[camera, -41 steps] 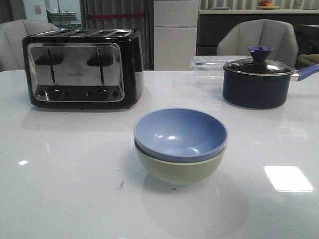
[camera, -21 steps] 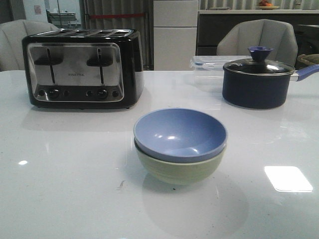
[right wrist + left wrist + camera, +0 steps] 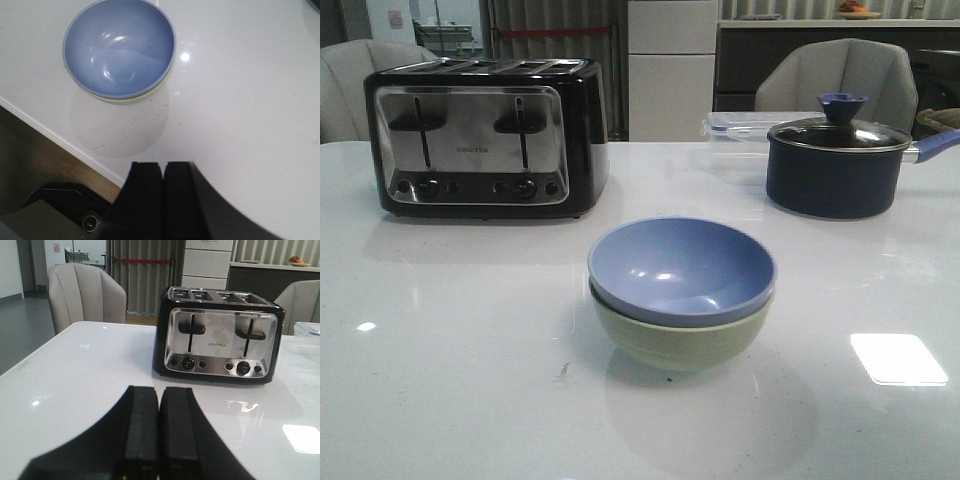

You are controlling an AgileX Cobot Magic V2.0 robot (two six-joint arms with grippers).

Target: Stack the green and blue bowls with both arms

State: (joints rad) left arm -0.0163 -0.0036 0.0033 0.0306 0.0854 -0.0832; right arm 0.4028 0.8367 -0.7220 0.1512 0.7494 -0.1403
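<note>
The light blue bowl [image 3: 681, 268] sits nested inside the pale green bowl [image 3: 680, 342] near the middle of the white table. Neither arm shows in the front view. In the right wrist view the blue bowl [image 3: 119, 47] is seen from above, with a thin sliver of the green bowl [image 3: 135, 96] under its rim. My right gripper [image 3: 163, 165] is shut and empty, above the table near its front edge, apart from the bowls. My left gripper [image 3: 159, 390] is shut and empty above the table, facing the toaster.
A black and silver toaster [image 3: 485, 135] stands at the back left and also shows in the left wrist view [image 3: 220, 340]. A dark navy lidded pot [image 3: 838, 160] and a clear plastic container [image 3: 745, 130] stand at the back right. The table's front edge [image 3: 60, 140] drops to the floor.
</note>
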